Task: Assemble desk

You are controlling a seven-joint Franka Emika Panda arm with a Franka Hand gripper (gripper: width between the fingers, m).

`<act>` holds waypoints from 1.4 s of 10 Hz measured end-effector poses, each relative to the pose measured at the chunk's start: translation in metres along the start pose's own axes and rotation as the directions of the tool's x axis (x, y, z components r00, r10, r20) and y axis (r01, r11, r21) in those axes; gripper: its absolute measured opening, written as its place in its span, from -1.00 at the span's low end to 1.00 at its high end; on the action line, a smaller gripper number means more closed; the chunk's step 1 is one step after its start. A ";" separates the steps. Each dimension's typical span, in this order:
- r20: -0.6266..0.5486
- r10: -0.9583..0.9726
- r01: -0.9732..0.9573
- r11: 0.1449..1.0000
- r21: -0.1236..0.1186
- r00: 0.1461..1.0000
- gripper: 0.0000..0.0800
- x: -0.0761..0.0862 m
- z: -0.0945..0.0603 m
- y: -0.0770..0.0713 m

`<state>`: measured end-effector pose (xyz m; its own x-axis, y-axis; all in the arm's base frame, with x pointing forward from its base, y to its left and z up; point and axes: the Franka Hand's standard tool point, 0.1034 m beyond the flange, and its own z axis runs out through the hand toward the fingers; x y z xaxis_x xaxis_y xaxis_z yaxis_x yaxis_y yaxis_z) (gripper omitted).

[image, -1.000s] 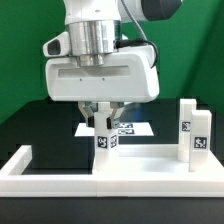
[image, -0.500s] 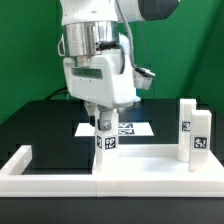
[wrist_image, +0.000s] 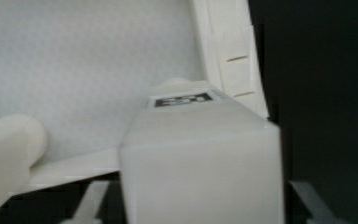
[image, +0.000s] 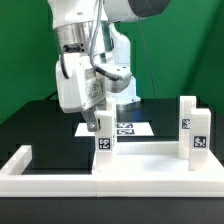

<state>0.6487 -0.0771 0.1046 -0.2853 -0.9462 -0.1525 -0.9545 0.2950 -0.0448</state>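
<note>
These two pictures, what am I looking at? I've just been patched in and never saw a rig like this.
One robot arm with a two-finger gripper is building a white plastic desk. The exterior view looks on from off the arm; the wrist view rides on the arm and looks down past the fingers. The gripper is closed on a short square leg, standing it upright on the tabletop. Two more legs already stand at the exterior view's right. Behind lies the flat marker board; the low white wall fronts the scene.
</note>
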 end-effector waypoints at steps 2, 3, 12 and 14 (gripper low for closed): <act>-0.001 0.060 -0.060 0.998 0.000 0.998 -0.26 -0.001 0.000 0.001; -0.009 0.102 -0.102 0.995 0.000 0.995 -0.25 -0.001 0.000 0.001; 0.055 0.055 -0.059 0.996 0.062 0.997 0.62 -0.055 -0.059 -0.002; 0.055 0.054 -0.057 0.996 0.062 0.997 0.62 -0.056 -0.059 -0.002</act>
<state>0.6615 -0.0322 0.1711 -0.3307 -0.9203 -0.2088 -0.9295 0.3559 -0.0967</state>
